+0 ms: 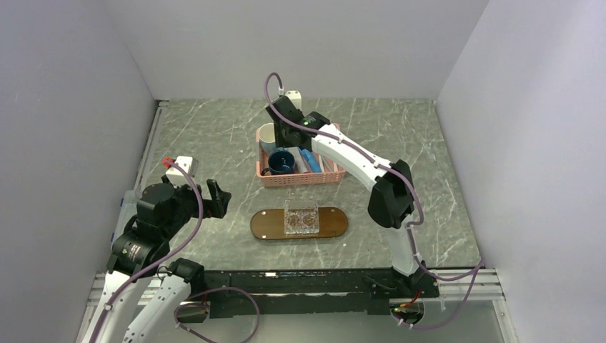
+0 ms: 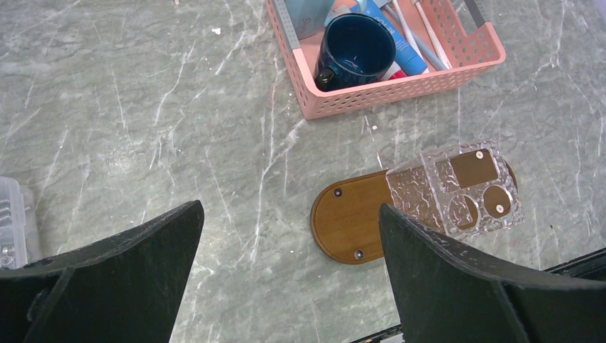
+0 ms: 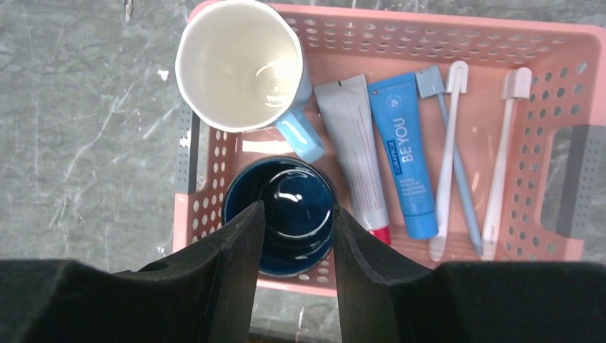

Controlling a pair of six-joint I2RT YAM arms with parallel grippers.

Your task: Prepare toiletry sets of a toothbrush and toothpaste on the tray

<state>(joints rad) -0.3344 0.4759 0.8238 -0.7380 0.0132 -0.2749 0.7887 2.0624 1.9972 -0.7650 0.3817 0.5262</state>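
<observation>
Blue toothpaste (image 3: 404, 153) lying up-down in basket (image 3: 464, 32), toothbrushes (image 3: 447, 164) heads up, both right of right gripper (image 3: 299, 214) open narrow, left gripper (image 2: 289, 211) wide

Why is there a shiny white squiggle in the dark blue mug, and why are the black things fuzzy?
Right wrist view: the squiggle is light glinting inside the glossy dark blue mug; the right pincer sits so near the lens that its edges go soft. Left wrist view: the left pincer looks soft likewise.

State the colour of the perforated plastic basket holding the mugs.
Pink. The perforated plastic basket shows best in the right wrist view.
</observation>
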